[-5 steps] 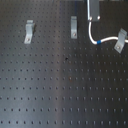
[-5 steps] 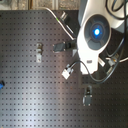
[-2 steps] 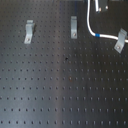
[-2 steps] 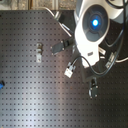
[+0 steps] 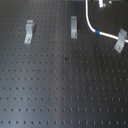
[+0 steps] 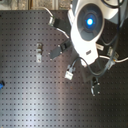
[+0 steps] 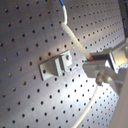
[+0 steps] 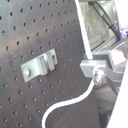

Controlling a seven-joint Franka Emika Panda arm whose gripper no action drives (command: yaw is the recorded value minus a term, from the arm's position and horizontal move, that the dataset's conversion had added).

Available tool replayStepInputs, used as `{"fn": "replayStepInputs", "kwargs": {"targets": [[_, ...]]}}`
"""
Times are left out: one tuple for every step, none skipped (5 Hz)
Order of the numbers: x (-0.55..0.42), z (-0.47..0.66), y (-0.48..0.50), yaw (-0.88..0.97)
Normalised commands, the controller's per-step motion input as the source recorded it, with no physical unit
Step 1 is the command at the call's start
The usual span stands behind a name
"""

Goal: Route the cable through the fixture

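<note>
In the first exterior view the white cable [image 5: 88, 21] drops from the top edge. It bends right at its blue band [image 5: 98, 33] and runs through the right-hand metal fixture [image 5: 120, 40] to the right edge. My gripper [image 5: 103, 2] barely shows at that top edge. In both wrist views the gripper [image 7: 98, 68] [image 8: 96, 71] appears shut on the cable [image 7: 75, 40] [image 8: 70, 104]. The cable runs past a grey fixture [image 7: 55, 65] [image 8: 37, 68] without touching it. In the second exterior view the arm [image 6: 89, 22] covers the gripper.
Two more metal fixtures [image 5: 30, 31] [image 5: 74, 26] stand on the black perforated board [image 5: 60, 90] in the first exterior view. The second exterior view shows small fixtures [image 6: 39, 52] [image 6: 69, 71] on the board and a blue object [image 6: 1, 84] at the second exterior view's left edge.
The arm has moved toward the top of both exterior views, so less of the gripper shows in the first one. The cable now rises straighter from the blue band.
</note>
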Motion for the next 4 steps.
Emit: {"fn": "replayStepInputs", "kwargs": {"targets": [[-0.307, 0.39, 0.179, 0.3], [-0.151, 0.37, 0.306, 0.51], [-0.289, 0.52, 0.165, 0.48], [-0.191, 0.53, -0.027, 0.21]]}}
